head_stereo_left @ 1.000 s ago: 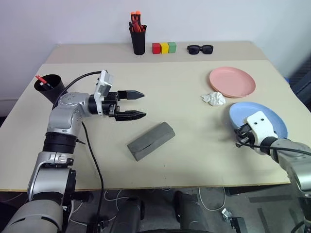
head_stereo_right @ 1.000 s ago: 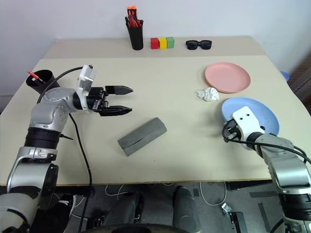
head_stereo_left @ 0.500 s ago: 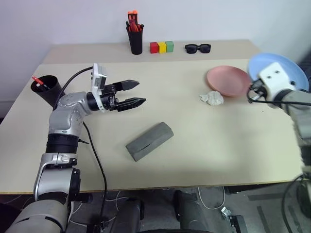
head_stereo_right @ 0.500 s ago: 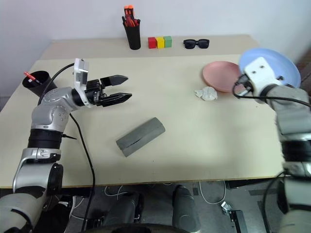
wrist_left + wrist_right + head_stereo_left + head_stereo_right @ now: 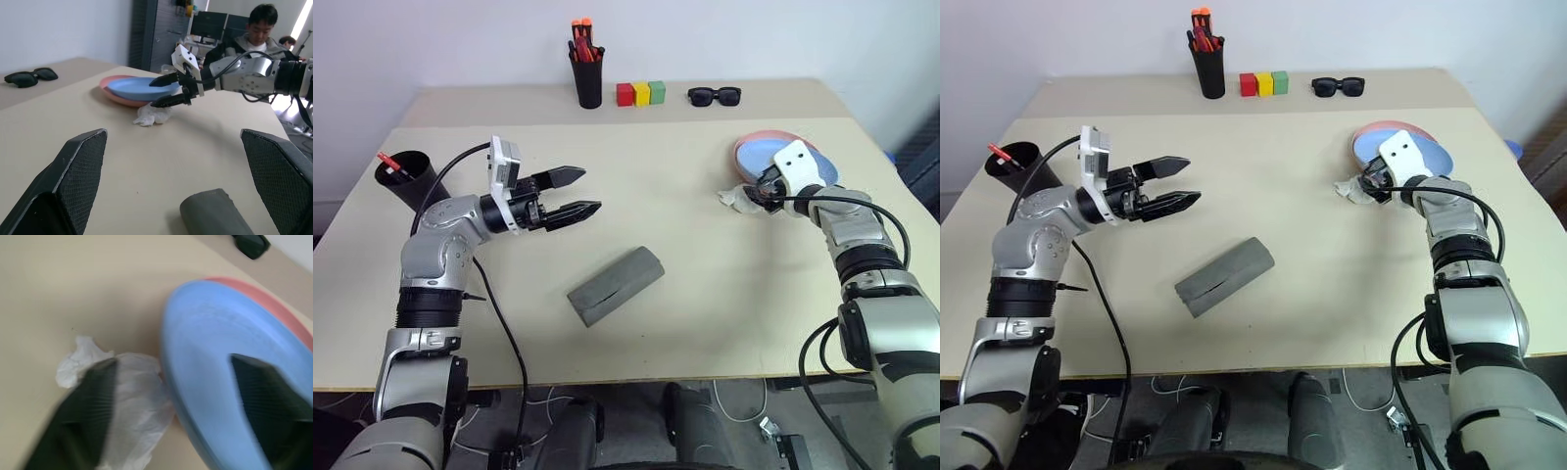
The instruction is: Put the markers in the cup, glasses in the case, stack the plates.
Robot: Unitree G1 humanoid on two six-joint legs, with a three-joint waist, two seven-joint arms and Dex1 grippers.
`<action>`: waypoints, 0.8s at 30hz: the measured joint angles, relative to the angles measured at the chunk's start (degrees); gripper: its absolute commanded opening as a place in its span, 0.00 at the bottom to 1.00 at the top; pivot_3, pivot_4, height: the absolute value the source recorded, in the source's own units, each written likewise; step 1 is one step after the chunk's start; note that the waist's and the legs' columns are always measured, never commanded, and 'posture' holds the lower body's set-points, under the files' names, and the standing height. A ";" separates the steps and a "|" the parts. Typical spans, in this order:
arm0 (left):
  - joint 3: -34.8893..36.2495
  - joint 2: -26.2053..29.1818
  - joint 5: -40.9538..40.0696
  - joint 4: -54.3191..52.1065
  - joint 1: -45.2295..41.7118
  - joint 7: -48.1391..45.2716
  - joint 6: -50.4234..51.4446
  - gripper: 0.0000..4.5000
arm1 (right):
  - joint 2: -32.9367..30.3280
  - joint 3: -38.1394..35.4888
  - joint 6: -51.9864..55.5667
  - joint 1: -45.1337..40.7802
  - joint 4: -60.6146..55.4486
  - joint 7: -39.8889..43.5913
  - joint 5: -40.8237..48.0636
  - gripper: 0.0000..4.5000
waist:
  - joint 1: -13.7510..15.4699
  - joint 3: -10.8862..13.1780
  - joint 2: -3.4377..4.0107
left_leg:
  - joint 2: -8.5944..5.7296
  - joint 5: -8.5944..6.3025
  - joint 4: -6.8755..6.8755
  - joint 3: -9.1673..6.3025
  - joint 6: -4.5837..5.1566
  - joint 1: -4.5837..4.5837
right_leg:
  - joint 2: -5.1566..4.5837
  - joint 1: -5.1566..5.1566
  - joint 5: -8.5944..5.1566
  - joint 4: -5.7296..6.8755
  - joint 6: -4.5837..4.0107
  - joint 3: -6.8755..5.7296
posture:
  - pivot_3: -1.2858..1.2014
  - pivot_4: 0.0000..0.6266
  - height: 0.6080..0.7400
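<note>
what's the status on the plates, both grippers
Right gripper open at the blue plate's rim. Blue plate sits on pink plate. Left gripper open, empty, above the table. Crumpled tissue lies against the stack.

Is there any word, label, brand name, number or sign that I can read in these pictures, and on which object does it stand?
None: no readable text on the grey case, plates, black cup, coloured blocks or sunglasses.
Pens in the holder: any print too small.
</note>
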 measured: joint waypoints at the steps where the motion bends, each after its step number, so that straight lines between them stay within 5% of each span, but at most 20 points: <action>1: 0.01 0.02 -0.08 -0.19 0.13 0.27 0.09 1.00 | 0.01 -1.55 0.91 0.01 -0.61 0.44 1.33 0.99 | -0.20 0.00 0.00 | 0.00 0.00 0.00 -0.01 0.00 0.00 | 0.00 0.00 0.00 0.01 0.00 0.00 | 0.52 0.24 1.00; 6: 0.03 -0.14 -0.79 -0.14 0.13 0.84 0.26 1.00 | 0.21 -10.17 11.52 2.83 -14.40 1.06 10.59 0.99 | -0.89 0.00 0.01 | 0.01 0.00 -0.03 -0.06 0.00 0.00 | 0.01 0.00 0.00 0.04 0.00 -0.01 | 0.52 0.24 1.00; 11: -0.06 -0.54 -1.28 0.87 -0.74 0.55 0.66 1.00 | 3.90 -11.76 24.93 15.02 -34.02 -0.28 15.68 0.99 | -0.90 -0.01 0.00 | 0.00 -0.01 0.02 -0.06 0.01 0.01 | 0.01 0.01 0.00 0.11 0.00 0.00 | 0.52 0.24 1.00; 19: -0.15 -1.75 -1.28 2.92 -2.21 0.58 -0.36 1.00 | 6.73 -8.21 24.95 15.09 -31.12 -4.54 12.20 0.99 | -1.02 0.01 0.07 | 0.00 0.00 0.04 0.00 0.01 0.04 | 0.01 -0.02 0.00 0.12 0.00 0.05 | 0.52 0.24 1.00; 24: -0.33 -0.68 -1.21 1.12 -0.24 0.65 -0.19 1.00 | 7.68 -5.37 20.93 10.72 -18.54 -7.18 7.57 0.47 | -1.11 0.01 0.07 | 0.00 0.00 0.01 0.01 0.01 0.04 | 0.01 -0.04 0.00 0.13 0.00 0.06 | 0.52 0.24 1.00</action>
